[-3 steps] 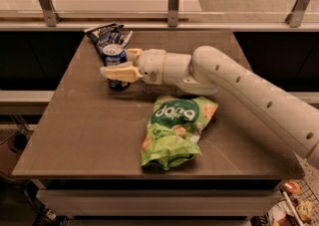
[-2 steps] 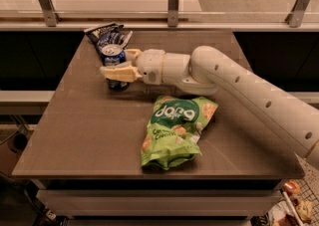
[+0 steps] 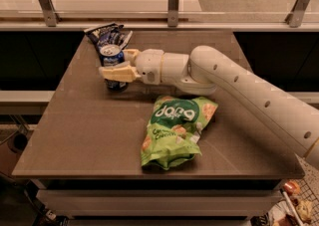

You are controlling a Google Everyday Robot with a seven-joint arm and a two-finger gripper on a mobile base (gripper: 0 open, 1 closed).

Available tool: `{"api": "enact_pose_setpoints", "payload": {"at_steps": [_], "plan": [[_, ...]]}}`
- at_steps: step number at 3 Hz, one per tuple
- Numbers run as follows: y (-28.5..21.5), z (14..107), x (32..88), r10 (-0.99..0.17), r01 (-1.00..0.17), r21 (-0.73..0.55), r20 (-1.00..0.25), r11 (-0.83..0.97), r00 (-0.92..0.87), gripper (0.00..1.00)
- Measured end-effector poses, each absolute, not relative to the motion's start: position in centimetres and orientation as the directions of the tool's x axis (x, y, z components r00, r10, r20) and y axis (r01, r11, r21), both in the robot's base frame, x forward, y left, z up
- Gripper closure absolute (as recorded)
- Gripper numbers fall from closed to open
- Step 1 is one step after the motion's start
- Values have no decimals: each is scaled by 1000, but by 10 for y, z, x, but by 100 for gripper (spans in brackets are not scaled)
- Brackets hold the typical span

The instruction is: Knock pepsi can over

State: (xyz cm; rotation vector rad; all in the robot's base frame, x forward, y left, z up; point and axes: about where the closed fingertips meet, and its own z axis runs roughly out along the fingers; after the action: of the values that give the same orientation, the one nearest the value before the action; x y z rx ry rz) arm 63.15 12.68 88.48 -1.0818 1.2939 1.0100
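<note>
Against the picture of a second ago almost nothing differs. The gripper [image 3: 113,62] is still at the back left of the table, and the pepsi can [image 3: 111,56] still stands upright between its two pale yellow fingers [image 3: 119,73]. One finger crosses the front of the can and the other sits behind its silver top. The jaws look closed on the can's sides, though the near finger hides the contact itself, so this is only likely. The can may lean a little toward the back; the angle is too slight to be sure.

Just behind the can lies a dark blue foil snack bag [image 3: 106,33], crumpled, and its near edge is touching or almost touching the can. A large green chip bag [image 3: 174,130] lies flat toward the front, well apart from the can, below the white arm [image 3: 249,95], which reaches in from the right — its wrist passes above the bag's top edge.

The table [image 3: 75,135] is a square, grey-brown top with a lower shelf edge showing at the front. Behind it runs a low glass barrier on metal posts [image 3: 173,3], and beyond that a pale, glossy floor.
</note>
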Motion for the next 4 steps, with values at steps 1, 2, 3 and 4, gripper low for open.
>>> {"api": "enact_pose_setpoints", "payload": {"at_steps": [1,2,3,4], "plan": [[118,890,636,-70,-975,-38,-997,221,23,100],[101,896,640,-151,-969,-32,-989,246,-5,100],[82,898,647,-242,-960,-22,-969,279,-48,100],[65,894,653,-319,-949,-14,-943,314,-91,100]]}}
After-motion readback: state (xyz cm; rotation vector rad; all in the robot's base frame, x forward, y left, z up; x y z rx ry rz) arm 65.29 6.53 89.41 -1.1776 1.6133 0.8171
